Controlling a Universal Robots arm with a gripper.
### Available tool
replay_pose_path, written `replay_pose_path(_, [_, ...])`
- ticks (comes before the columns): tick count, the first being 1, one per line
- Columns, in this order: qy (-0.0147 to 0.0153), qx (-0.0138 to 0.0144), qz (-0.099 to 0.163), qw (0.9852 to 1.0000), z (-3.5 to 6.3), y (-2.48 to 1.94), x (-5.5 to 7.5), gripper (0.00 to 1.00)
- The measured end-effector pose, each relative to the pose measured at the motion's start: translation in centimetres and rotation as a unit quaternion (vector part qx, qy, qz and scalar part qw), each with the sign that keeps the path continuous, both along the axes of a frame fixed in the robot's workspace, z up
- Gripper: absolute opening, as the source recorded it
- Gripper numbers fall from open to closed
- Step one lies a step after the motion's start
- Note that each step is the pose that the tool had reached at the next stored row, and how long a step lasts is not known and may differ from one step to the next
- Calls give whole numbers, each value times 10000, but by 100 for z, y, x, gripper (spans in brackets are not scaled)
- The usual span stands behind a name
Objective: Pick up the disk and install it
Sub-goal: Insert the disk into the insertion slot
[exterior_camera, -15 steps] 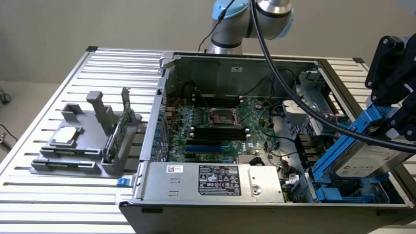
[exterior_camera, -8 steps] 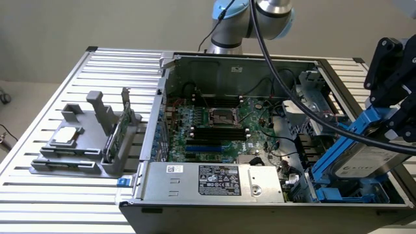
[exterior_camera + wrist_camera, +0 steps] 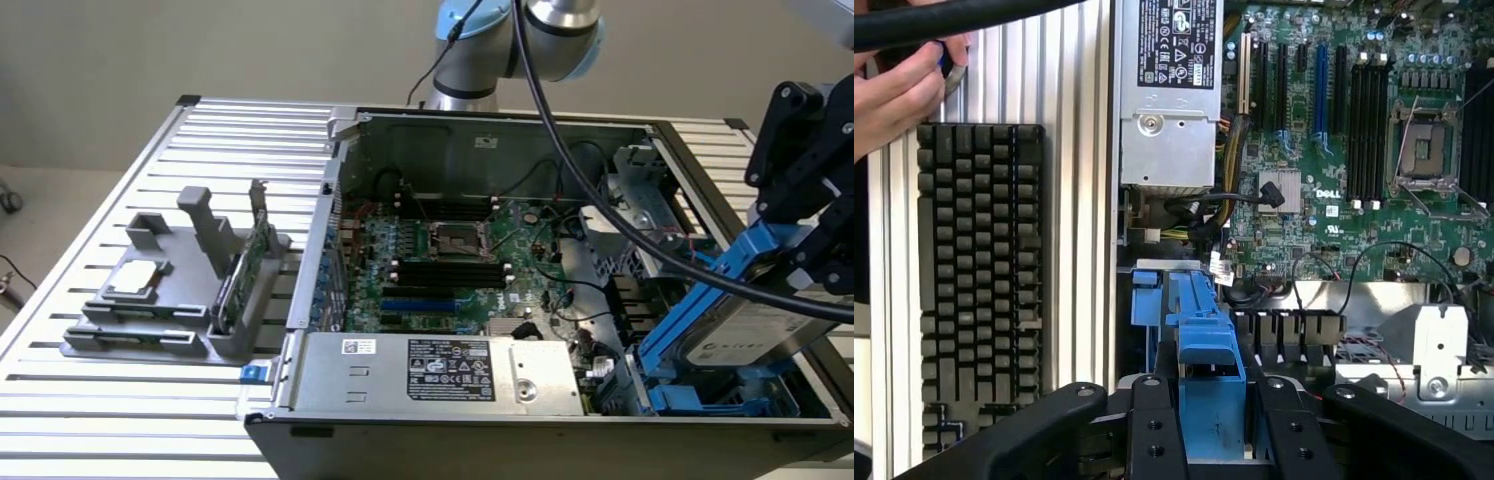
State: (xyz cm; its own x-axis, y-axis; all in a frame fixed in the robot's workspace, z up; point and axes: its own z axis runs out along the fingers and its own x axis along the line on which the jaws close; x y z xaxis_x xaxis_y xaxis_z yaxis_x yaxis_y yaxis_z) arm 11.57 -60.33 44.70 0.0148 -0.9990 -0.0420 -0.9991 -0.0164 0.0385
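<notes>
Exterior view shows the disk tilted, clamped in the end effector.

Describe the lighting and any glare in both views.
Exterior view: even light; the slatted table is brightest, the computer case is darkest near the disk. Wrist view: the table glares pale beside the dark keyboard; the power supply shines.

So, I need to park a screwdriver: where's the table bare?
Bare table slats border the grey fixture, in front and behind, on the exterior view's left. Crowded: the open case, where the gripper holds the disk.
</notes>
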Motion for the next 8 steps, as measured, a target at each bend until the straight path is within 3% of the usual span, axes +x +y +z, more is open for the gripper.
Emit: replay_pose_path(8, [0,-1,0,10000,-22,0,0,33])
